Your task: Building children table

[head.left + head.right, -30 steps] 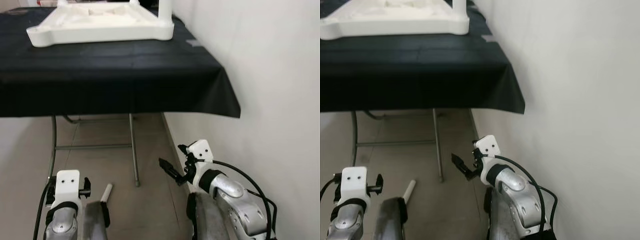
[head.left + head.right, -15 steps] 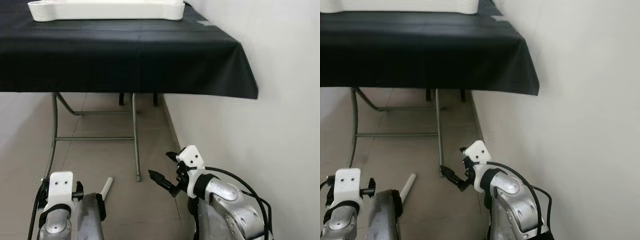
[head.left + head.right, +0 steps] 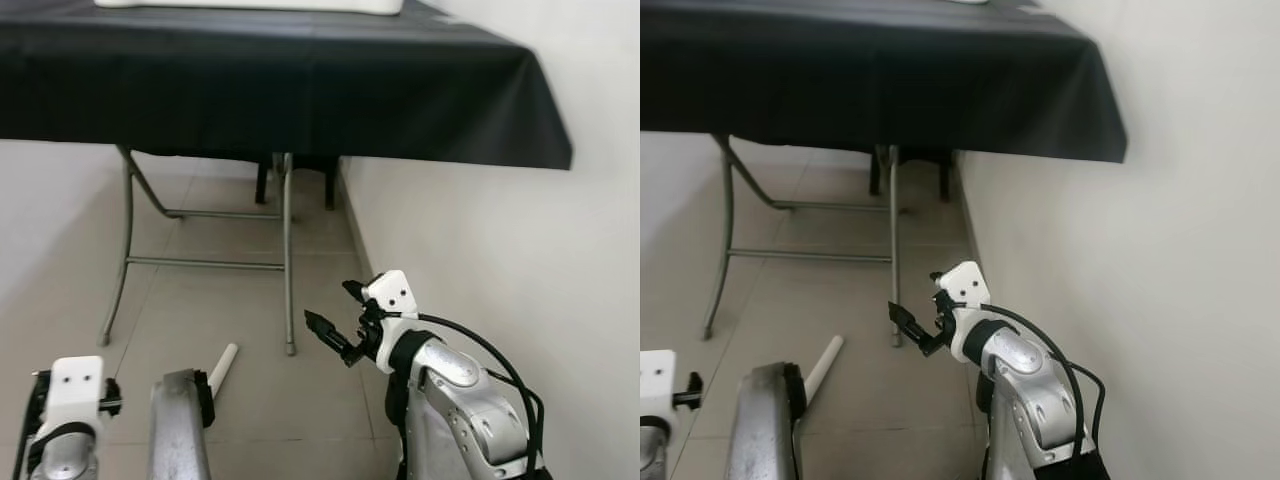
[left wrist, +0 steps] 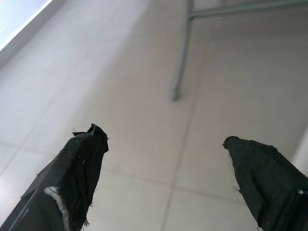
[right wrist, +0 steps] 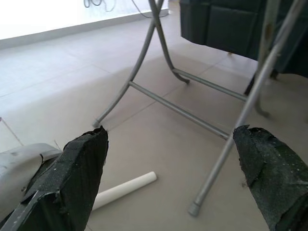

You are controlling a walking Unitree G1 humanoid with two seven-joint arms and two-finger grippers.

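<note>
One white leg (image 3: 222,367), a plain round tube, lies on the tiled floor (image 3: 250,300) near the foot of the folding table's (image 3: 280,80) right front metal leg (image 3: 288,260), its far end pointing toward that foot. The white tabletop (image 3: 250,4) sits near the table's front edge on the black cloth. The right gripper (image 3: 335,318) hangs above the floor beside the wall (image 3: 500,260), fingers spread wide and empty. The left gripper (image 4: 166,159) is low over bare tiles, also wide open.

Bare tiled floor (image 3: 190,310) lies open at the frame's centre and left before my right gripper (image 3: 330,312), hemmed by the wall (image 3: 480,240) on the right, the folding table's metal legs (image 3: 288,250) ahead and a white tube (image 3: 222,366) lying lower left.
</note>
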